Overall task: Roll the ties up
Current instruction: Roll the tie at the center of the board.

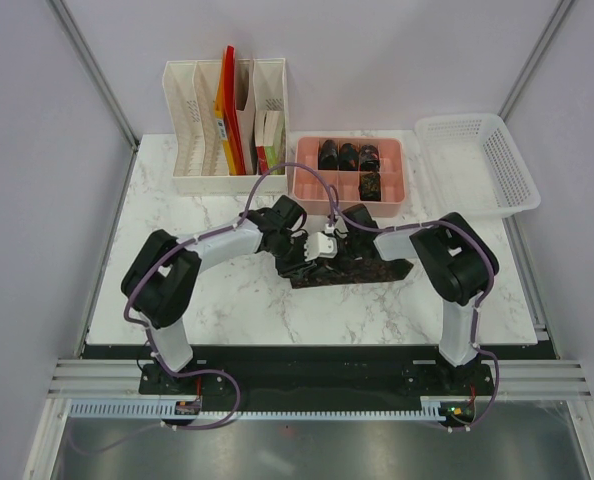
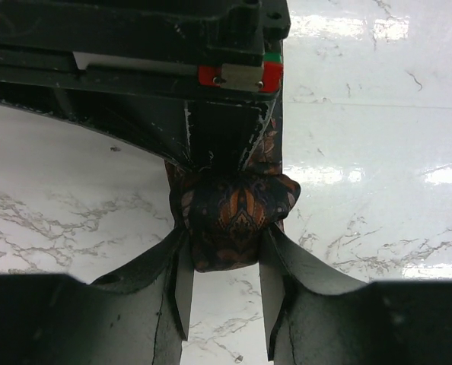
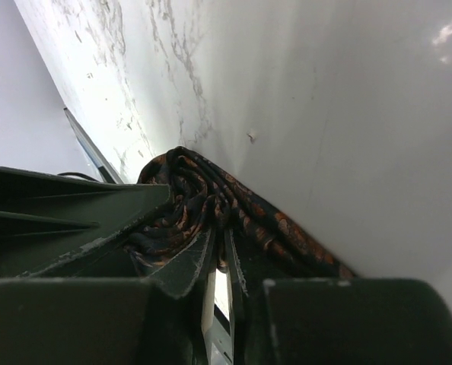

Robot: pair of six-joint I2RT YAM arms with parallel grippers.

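Observation:
A dark patterned tie [image 1: 362,270] lies on the marble table, with a flat stretch trailing right and one end wound into a roll. In the left wrist view the roll [image 2: 233,209] sits squeezed between my left gripper's [image 2: 226,243] fingers, which press on both its sides. My right gripper [image 3: 221,232] reaches into the roll's coiled end [image 3: 188,190]. Its fingers stand a narrow slit apart, and fabric folds crowd around their tips. Both grippers meet at the table's middle, the left gripper [image 1: 302,255] facing the right gripper [image 1: 349,240].
A pink tray [image 1: 299,185] behind the grippers holds several rolled ties [image 1: 349,155]. A white file organiser [image 1: 192,130] with folders stands at the back left. A white mesh basket [image 1: 477,160] sits at the back right.

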